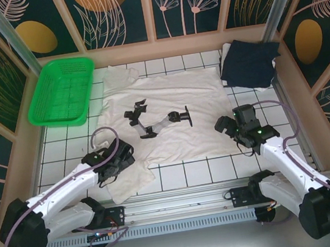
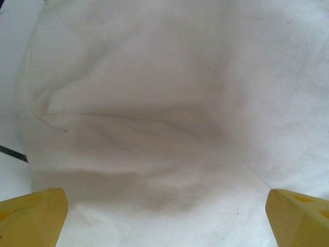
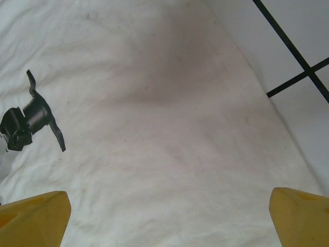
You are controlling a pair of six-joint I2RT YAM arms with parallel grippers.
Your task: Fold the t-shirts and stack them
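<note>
Cream t-shirt (image 1: 174, 97) lies spread on the tiled worktop (image 1: 65, 156), navy t-shirt (image 1: 249, 62) far right; left gripper (image 2: 164, 216) and right gripper (image 3: 169, 216) hover over cream cloth, jaws apart.

Left arm (image 1: 58, 197) and right arm (image 1: 284, 159) are pretty much white shells with black joints, purplish cables (image 1: 103, 131), chunky yellow fingertips (image 2: 32, 218).

2 arms reach forward from their bases, elbows bent and low. The left pincer (image 2: 164, 221) and right pincer (image 3: 169, 218) both point down, yellow fingers (image 2: 32, 216) spread wide apart.
</note>
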